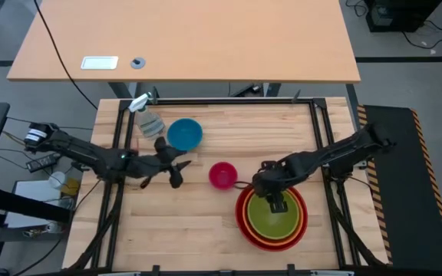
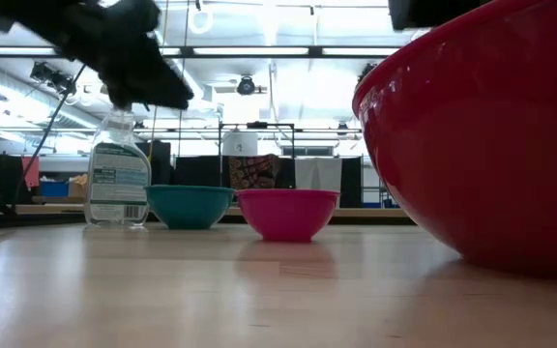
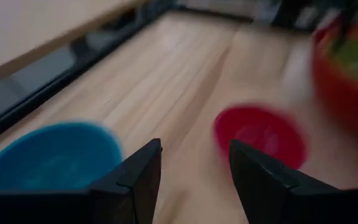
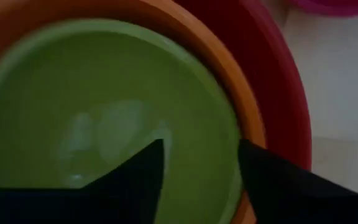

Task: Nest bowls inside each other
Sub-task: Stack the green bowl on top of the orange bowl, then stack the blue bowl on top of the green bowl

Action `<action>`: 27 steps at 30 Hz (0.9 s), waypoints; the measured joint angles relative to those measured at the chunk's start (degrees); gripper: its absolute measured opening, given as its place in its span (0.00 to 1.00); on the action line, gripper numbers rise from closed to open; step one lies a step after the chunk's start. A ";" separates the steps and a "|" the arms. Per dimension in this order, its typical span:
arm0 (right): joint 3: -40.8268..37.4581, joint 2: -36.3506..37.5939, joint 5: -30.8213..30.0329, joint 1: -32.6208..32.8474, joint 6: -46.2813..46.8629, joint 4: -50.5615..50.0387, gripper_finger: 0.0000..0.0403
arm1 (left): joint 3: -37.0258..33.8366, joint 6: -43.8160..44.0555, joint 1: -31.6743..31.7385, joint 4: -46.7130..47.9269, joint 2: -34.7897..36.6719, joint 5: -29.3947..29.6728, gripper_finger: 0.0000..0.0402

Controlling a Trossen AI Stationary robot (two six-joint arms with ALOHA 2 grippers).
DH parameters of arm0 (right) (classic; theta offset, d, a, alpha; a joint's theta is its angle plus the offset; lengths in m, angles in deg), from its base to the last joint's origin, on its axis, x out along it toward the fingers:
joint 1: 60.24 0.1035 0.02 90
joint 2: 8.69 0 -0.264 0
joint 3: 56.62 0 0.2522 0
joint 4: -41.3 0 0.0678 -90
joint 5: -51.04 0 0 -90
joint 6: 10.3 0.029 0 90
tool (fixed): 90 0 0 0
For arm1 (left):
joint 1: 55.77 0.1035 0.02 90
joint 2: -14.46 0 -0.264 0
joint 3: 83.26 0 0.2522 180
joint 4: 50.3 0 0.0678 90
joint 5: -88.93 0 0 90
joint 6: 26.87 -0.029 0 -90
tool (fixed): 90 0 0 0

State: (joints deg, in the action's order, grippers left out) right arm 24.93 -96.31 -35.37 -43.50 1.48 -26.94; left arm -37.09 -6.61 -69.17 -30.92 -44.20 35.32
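The red bowl [image 4: 272, 74] stands near the table's front right, with the orange bowl [image 4: 191, 37] inside it and the lime green bowl [image 4: 73, 93] inside that. My right gripper [image 4: 201, 180] is open just above this stack, pointing down; one finger is over the green bowl's hollow and the other over its rim. The magenta pink bowl [image 1: 222, 175] rests on its base at mid-table, and the blue bowl [image 1: 184, 133] stands farther back to the left. My left gripper [image 1: 176, 172] hovers open between these two, above the table and nearly level. My right gripper's open fingers stand on either side of the green bowl's rim [image 4: 234, 149], coming from above. Whether they touch the rim I cannot tell.
A clear spray bottle [image 1: 148, 116] stands upright at the far left, just left of the blue bowl. A black frame [image 1: 229, 100] runs around the wooden table. Bare wood lies along the near edge to the left of the red bowl [image 2: 482, 145].
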 joint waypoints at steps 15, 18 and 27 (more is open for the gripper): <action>0.95 15.15 -11.21 0.19 4.15 -3.63 0.75 | 21.51 -6.70 9.10 34.91 -29.13 -1.23 0.59; 0.95 16.26 -12.60 0.35 4.15 -3.38 0.73 | 21.81 -8.86 12.56 34.93 -32.70 -1.21 0.60; 0.92 14.72 -12.86 3.52 3.54 -1.63 0.68 | 21.81 -13.88 21.39 33.96 -38.33 -11.17 0.33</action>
State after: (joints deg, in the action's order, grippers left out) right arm 25.85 -81.59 -48.22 -39.98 5.02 -28.57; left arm -15.28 -20.49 -47.77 3.03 -82.53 24.14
